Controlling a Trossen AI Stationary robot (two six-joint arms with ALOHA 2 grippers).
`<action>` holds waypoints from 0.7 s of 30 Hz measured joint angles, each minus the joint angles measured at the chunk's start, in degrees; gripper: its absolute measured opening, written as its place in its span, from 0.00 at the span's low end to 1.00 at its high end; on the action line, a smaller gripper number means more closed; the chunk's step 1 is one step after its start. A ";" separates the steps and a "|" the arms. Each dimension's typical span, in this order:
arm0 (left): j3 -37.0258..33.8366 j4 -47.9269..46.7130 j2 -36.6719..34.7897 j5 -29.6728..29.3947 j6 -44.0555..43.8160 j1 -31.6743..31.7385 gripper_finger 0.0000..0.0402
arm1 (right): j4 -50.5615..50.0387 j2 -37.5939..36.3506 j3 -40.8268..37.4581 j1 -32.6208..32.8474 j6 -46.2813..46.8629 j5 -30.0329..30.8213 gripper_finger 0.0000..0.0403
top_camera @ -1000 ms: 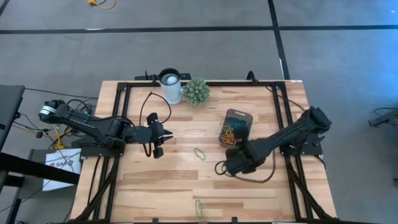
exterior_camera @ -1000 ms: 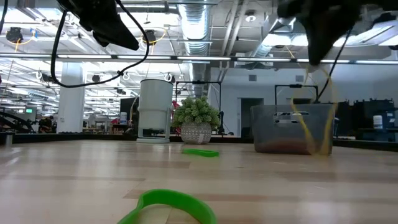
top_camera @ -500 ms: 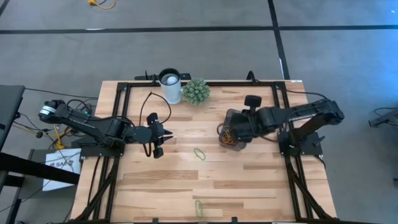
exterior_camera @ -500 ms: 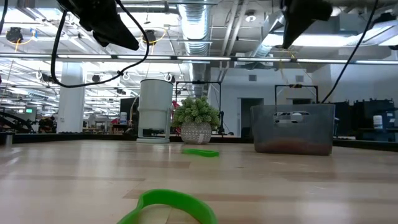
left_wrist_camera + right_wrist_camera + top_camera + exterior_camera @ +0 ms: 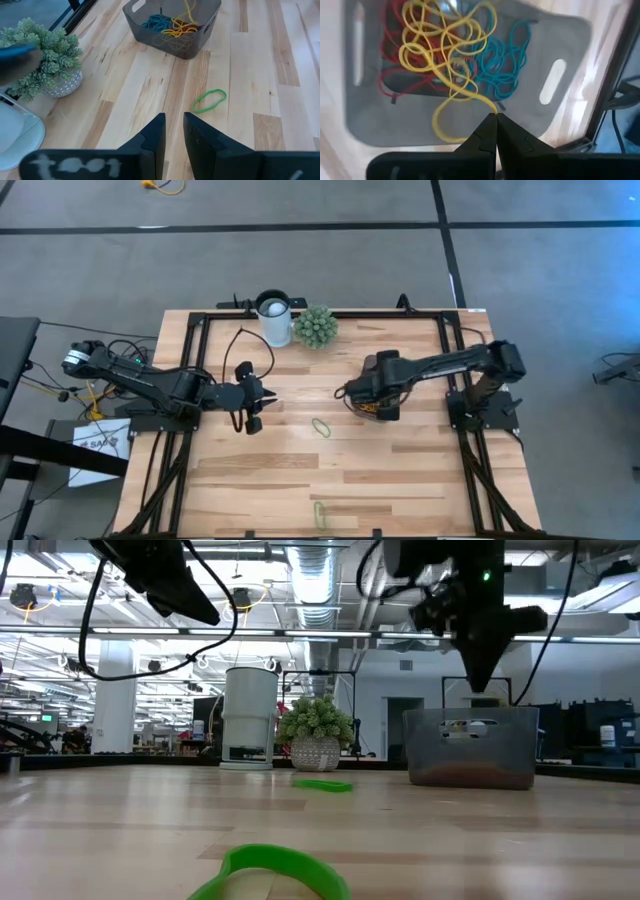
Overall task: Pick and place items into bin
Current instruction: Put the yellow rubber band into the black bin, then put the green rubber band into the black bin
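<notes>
Though already hanging inside the bin (image 5: 560, 40), recorded as not yet released: yellow band (image 5: 437, 122), pinched at one point by the fully shut tips of the right gripper (image 5: 492, 117) and trailing down onto the heap of rubber bands (image 5: 485, 60) in yellow, red and blue on the bin's floor. Bin located right of table centre, near the plant ball (image 5: 315, 326) and the white cup (image 5: 274, 318), with the right gripper directly above its open top in the low view. Recommended for this step: part the fingers squarely over the middle of the bin, clear of the walls; lift straight up only once the loop has dropped free, since likely to cling to a fingertip or snag its neighbours and drag them out over the rim. Outstanding on the table (image 5: 420, 480): one green band (image 5: 321, 427) just beside the bin, another (image 5: 319, 513) at the near edge. Left gripper (image 5: 250, 408) waiting over the table's left half, fingers a little apart, holding nothing.
</notes>
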 joint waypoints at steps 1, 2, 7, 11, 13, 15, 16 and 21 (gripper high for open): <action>0.00 0.00 0.00 0.00 0.00 0.00 0.15 | -0.18 1.04 0.00 -0.16 0.00 0.02 0.00; 0.00 0.00 0.00 0.00 0.01 0.00 0.15 | -0.15 2.09 0.00 -0.33 -0.03 0.02 0.00; 0.00 -0.03 0.00 0.00 0.00 0.00 0.15 | 0.69 6.88 0.00 -1.69 0.50 -0.14 0.00; 0.00 -0.13 0.00 0.00 0.04 0.00 0.15 | 1.74 10.32 0.00 -3.15 0.06 -2.85 0.03; 0.00 -0.24 0.00 0.00 0.04 0.00 0.15 | 2.52 11.69 0.00 -3.78 -0.36 -3.03 0.06; 0.00 -0.28 0.00 0.00 0.04 0.00 0.15 | 2.48 12.85 0.00 -4.29 -1.47 -3.12 0.09; 0.00 -0.33 0.00 0.00 0.04 0.00 0.15 | 2.49 13.14 0.00 -4.54 -2.03 -3.13 0.10; 0.00 -0.47 0.00 -0.01 0.04 0.00 0.15 | 2.41 13.45 0.00 -5.45 -2.50 -4.46 0.16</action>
